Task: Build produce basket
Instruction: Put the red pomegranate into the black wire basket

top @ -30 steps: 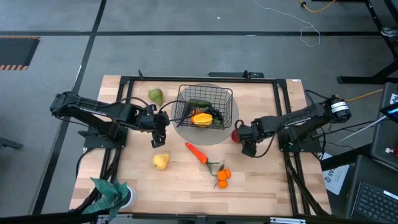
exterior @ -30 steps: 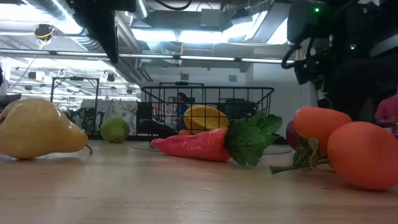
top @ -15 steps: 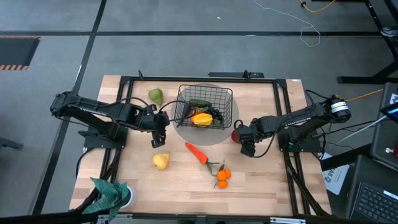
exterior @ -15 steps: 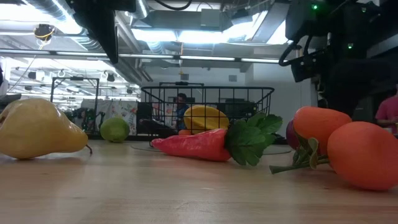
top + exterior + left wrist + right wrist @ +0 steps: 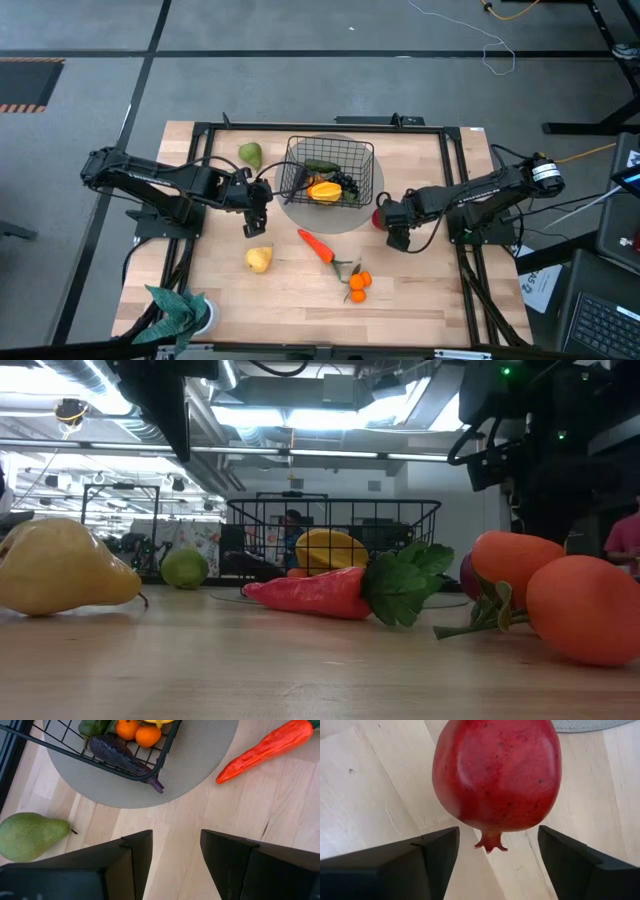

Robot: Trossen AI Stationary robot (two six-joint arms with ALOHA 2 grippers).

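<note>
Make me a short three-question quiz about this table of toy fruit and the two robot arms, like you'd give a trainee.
1. True or false: the carrot already lies inside the basket.
2. Which fruit sits right in front of the right gripper?
A. green pear
B. red round fruit
C. yellow pear
3. Fill in: both arms' jaws stand ____.

Key
1. False. The carrot lies on the table, near the basket.
2. B. The red round fruit fills the right wrist view just beyond the jaws, not yet gripped. The green pear and yellow pear lie on the left gripper's side.
3. Open, holding nothing.
</note>
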